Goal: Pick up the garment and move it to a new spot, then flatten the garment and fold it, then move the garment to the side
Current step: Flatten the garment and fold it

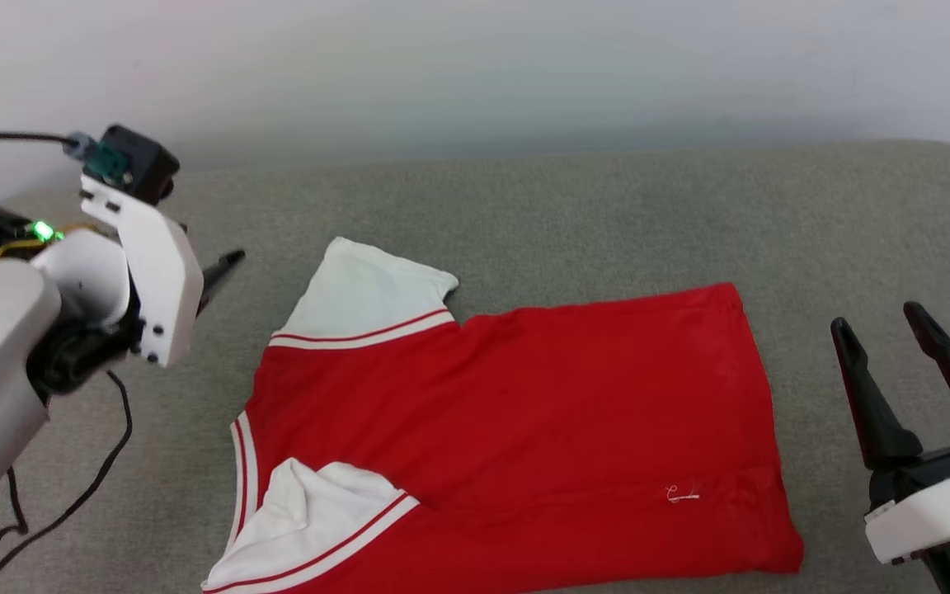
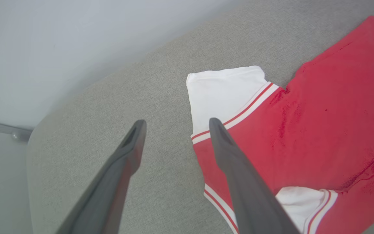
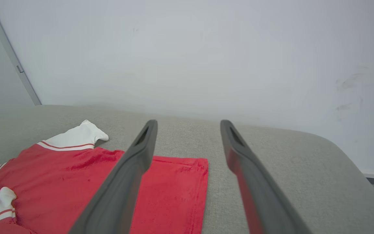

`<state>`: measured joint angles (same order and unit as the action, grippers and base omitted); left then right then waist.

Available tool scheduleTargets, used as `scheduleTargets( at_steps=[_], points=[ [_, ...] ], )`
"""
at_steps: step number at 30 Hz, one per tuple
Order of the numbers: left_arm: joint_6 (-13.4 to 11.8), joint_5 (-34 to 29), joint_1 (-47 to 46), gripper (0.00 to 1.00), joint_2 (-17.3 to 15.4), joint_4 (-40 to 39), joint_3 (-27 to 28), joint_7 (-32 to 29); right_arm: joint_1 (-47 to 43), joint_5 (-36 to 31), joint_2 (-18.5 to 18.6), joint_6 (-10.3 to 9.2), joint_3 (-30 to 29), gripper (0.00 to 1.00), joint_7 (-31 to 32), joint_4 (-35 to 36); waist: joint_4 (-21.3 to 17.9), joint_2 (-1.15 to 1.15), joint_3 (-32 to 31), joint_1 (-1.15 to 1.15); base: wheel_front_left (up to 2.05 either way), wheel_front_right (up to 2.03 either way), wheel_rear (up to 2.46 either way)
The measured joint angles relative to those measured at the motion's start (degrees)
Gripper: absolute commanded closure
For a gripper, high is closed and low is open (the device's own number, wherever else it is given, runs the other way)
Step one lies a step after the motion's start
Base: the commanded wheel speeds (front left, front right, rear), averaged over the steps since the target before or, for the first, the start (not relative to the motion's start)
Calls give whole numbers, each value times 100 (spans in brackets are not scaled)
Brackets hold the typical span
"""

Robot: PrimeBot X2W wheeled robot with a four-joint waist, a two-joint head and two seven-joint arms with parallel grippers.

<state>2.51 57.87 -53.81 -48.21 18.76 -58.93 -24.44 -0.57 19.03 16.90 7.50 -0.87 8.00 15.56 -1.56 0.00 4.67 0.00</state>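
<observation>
Red jersey flat on the grey padded surface, both grippers spread wide and empty

The padded surface [image 1: 607, 214] carries the garment [image 1: 524, 412] plain red side up in the middle, collar toward the robot's left and hem toward its right. The left gripper [image 2: 177, 123] hangs just beside the far white sleeve [image 1: 364, 289], and the right gripper [image 1: 879, 320] stands off the hem side; neither touches the cloth. The near sleeve [image 1: 318, 511] lies crumpled over the body. The fabric looks light and limp, likely to sag and bunch when lifted, so a pinch at a shoulder seam and a hem corner should suit best. A white thread [image 1: 681, 495] sits near the hem
</observation>
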Motion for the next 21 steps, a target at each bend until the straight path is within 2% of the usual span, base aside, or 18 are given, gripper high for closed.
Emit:
scheduleTargets(
  at_steps=[4, 11, 17, 21],
  points=[
    [62, 155, -643, 0, 272, 352, 141, -431, -85, -236, -401, 0, -5, 0, -172, 410, -151, 0, 353, 0, 0, 0, 0],
    [192, 288, -1828, 0, 643, 917, 145, -1655, 85, -561, -665, 0, 269, 0, -297, 813, -450, 0, 1175, 1, 0, 0, 0],
    [290, 235, -2489, 0, 777, 1314, -140, -2772, 332, -755, -784, 0, 481, 0, -399, 906, -738, 0, 1867, 1, 0, 0, 0],
    [316, 123, -2694, 0, 743, 1510, -322, -3186, 472, -804, -825, 0, 572, 0, -498, 866, -933, 0, 2230, 1, 0, 0, 0]
  ],
)
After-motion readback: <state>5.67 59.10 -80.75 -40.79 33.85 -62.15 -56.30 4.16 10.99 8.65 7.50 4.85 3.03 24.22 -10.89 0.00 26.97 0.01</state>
